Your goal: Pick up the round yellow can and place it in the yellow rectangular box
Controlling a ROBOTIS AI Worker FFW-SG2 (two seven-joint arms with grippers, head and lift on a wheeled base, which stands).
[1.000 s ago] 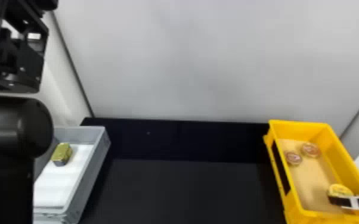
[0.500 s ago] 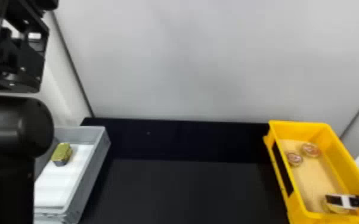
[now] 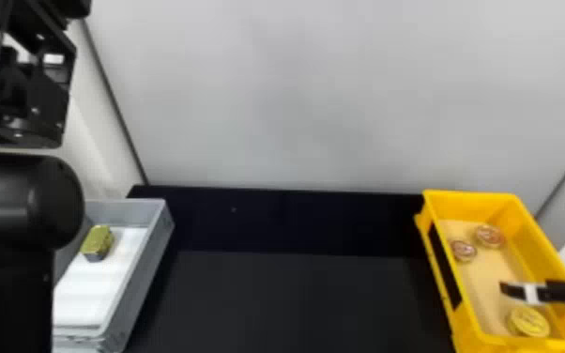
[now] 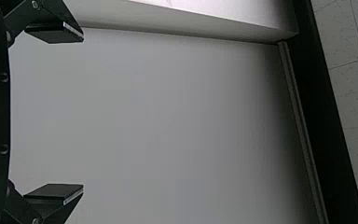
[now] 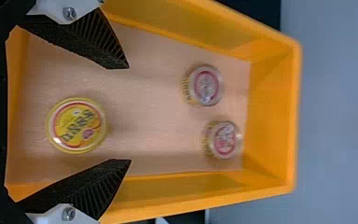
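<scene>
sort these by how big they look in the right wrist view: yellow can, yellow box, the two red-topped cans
1. Yellow box
2. Yellow can
3. One red-topped can and the other: too alike to rank

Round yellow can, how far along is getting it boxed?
Placing looks done: the round yellow can lies in the yellow box. Nothing in hand: left gripper and right gripper are open, empty. The right one hovers over the box; withdrawing it probably remains.

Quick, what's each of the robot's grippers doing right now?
Left gripper: open, empty.
Right gripper: open, nothing held, above the yellow box.
</scene>
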